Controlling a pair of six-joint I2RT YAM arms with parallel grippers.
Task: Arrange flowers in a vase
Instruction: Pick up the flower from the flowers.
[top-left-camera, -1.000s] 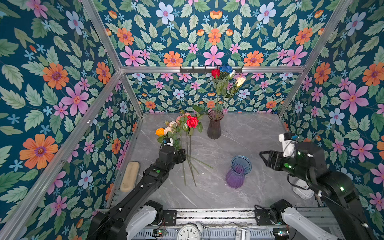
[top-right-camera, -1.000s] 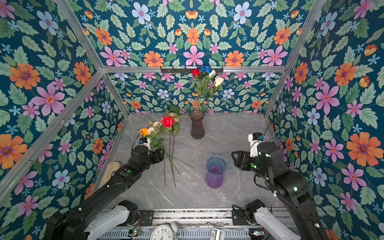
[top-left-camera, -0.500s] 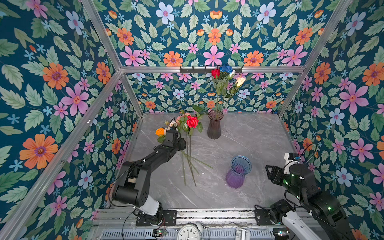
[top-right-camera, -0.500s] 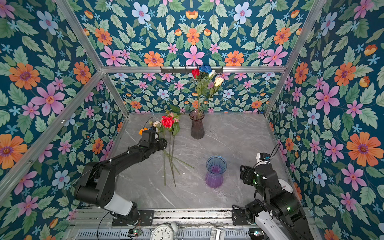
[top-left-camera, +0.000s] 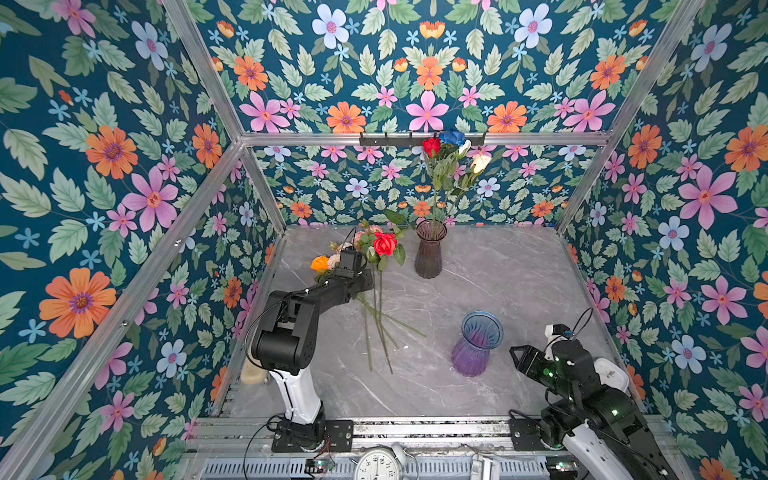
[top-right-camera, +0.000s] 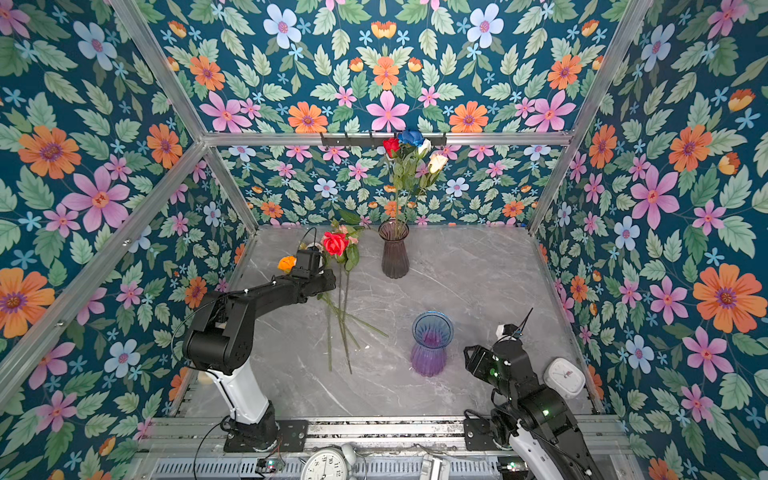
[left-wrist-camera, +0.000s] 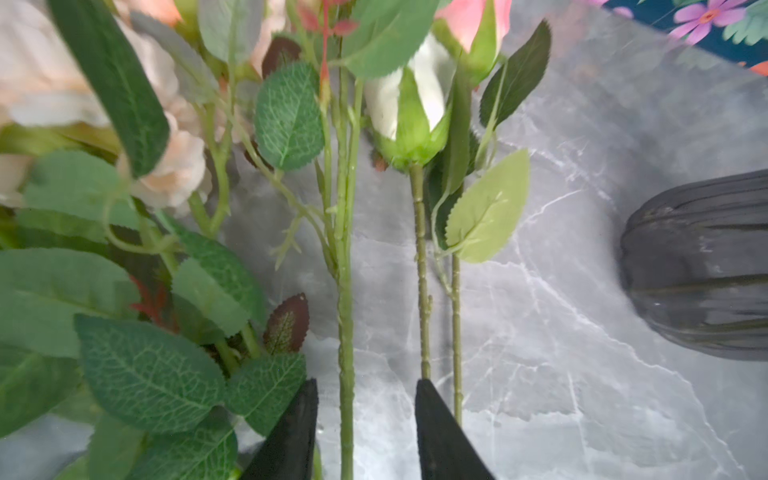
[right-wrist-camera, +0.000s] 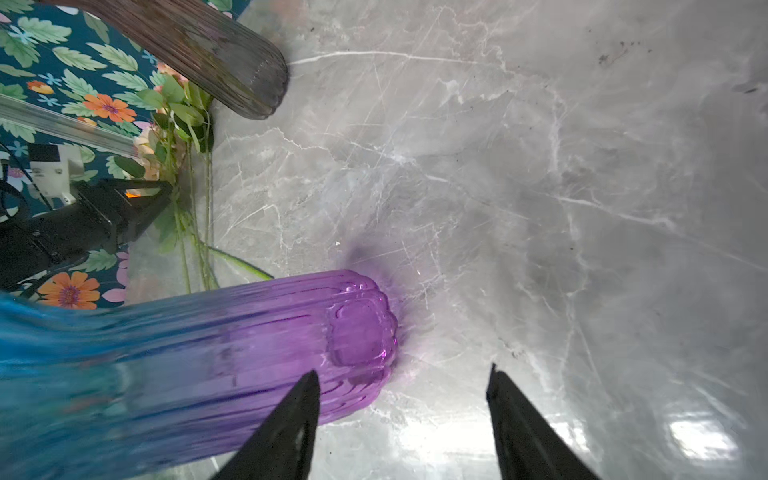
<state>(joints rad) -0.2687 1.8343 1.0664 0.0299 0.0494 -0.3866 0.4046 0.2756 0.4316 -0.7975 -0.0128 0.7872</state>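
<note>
Several loose flowers lie on the marble table, a red rose (top-left-camera: 384, 243) (top-right-camera: 335, 242) and an orange rose (top-left-camera: 320, 262) at the heads, long stems (top-left-camera: 376, 324) fanning toward the front. My left gripper (left-wrist-camera: 365, 384) is open low over them, one green stem (left-wrist-camera: 345, 332) standing free between its jaws. A dark ribbed vase (top-left-camera: 429, 253) (left-wrist-camera: 698, 266) at the back holds several roses (top-left-camera: 451, 153). A purple-and-blue vase (top-left-camera: 477, 349) (right-wrist-camera: 249, 332) stands empty. My right gripper (right-wrist-camera: 403, 374) is open just right of its base, holding nothing.
A white clock (top-right-camera: 564, 376) sits at the table's right edge behind my right arm. An alarm clock (top-left-camera: 376, 463) lies by the front rail, a cream object (top-left-camera: 253, 372) at the left edge. Flowered walls close in on three sides.
My left arm reached farther back and lower into the stems, and its jaws narrowed round one stem. My right arm moved down, its jaws unchanged.
</note>
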